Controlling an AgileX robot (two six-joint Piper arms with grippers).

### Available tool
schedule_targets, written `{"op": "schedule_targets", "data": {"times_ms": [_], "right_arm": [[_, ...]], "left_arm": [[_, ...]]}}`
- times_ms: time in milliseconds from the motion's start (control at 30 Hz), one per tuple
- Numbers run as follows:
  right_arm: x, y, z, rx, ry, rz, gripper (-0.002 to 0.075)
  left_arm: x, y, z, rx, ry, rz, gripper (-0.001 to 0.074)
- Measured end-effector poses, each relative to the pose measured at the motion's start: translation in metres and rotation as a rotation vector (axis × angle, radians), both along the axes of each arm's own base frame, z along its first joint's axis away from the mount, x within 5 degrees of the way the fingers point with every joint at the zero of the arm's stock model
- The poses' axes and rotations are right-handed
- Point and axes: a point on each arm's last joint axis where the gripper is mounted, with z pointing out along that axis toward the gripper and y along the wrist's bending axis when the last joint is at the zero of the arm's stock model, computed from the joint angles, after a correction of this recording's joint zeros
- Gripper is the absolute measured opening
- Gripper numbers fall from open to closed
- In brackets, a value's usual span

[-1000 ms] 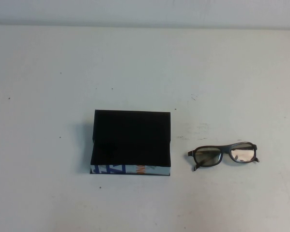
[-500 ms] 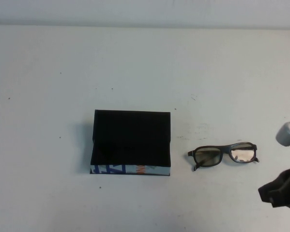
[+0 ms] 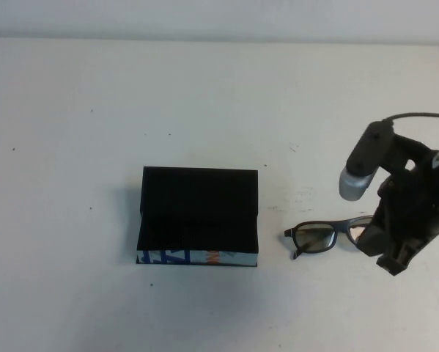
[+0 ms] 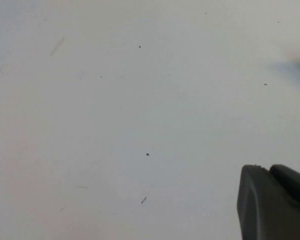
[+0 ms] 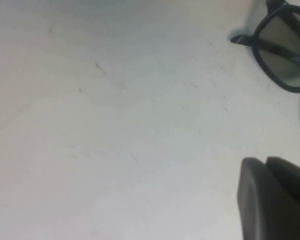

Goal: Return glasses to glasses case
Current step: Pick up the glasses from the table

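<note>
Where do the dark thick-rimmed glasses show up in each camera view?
High view: the dark thick-rimmed glasses lie right of the black rectangular glasses case, their right end hidden under the right gripper.
Left wrist view: not in it; the left gripper is over bare white table.
Right wrist view: one lens at the picture's upper right corner.
Shared landmark: the glasses.

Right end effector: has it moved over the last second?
Yes. The right end effector came in from the table's right edge toward the glasses, now over their right lens; the glasses case hasn't shifted.
</note>
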Motion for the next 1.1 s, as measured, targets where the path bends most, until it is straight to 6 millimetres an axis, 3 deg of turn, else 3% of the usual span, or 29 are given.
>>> {"op": "schedule_targets", "data": {"times_ms": [133, 333, 633, 1100], "right_arm": [[0.024, 0.003, -0.008, -0.118, 0.003, 0.187, 0.0022], [0.056, 0.011, -0.023, -0.171, -0.009, 0.317, 0.0157], [0.083, 0.023, -0.040, -0.197, -0.078, 0.477, 0.0325], [0.094, 0.024, -0.057, -0.245, -0.103, 0.665, 0.0349]], "left_arm": [[0.000, 0.000, 0.000, 0.000, 0.000, 0.000, -0.0004], [0.000, 0.000, 0.000, 0.000, 0.000, 0.000, -0.0004], [0.000, 0.000, 0.000, 0.000, 0.000, 0.000, -0.0004], [0.000, 0.000, 0.000, 0.000, 0.000, 0.000, -0.0004]]}}
